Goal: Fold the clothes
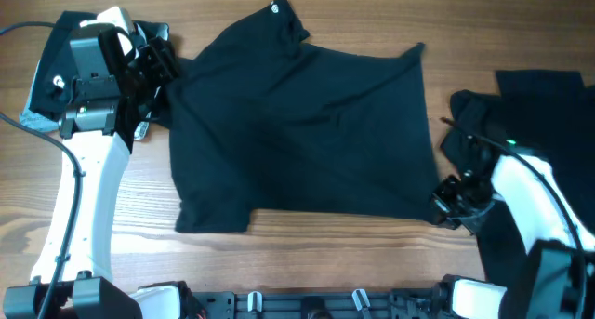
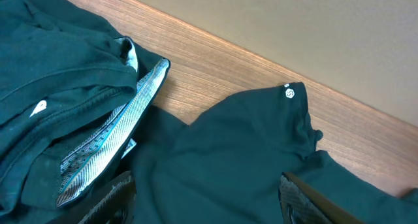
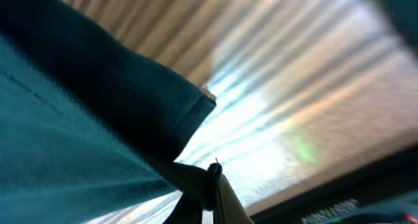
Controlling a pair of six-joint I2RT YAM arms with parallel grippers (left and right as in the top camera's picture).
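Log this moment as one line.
black T-shirt: spread on table, unfolded | left claw: open, at its left edge | right claw: shut on its near-right corner

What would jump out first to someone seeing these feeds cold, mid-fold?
A large black T-shirt lies spread but rumpled across the middle of the table, its small white sleeve logo toward the far side. The right gripper appears pinched on its near right corner, while the left gripper hangs open at its left side, next to a heap of dark clothes with a grey-blue striped piece showing.
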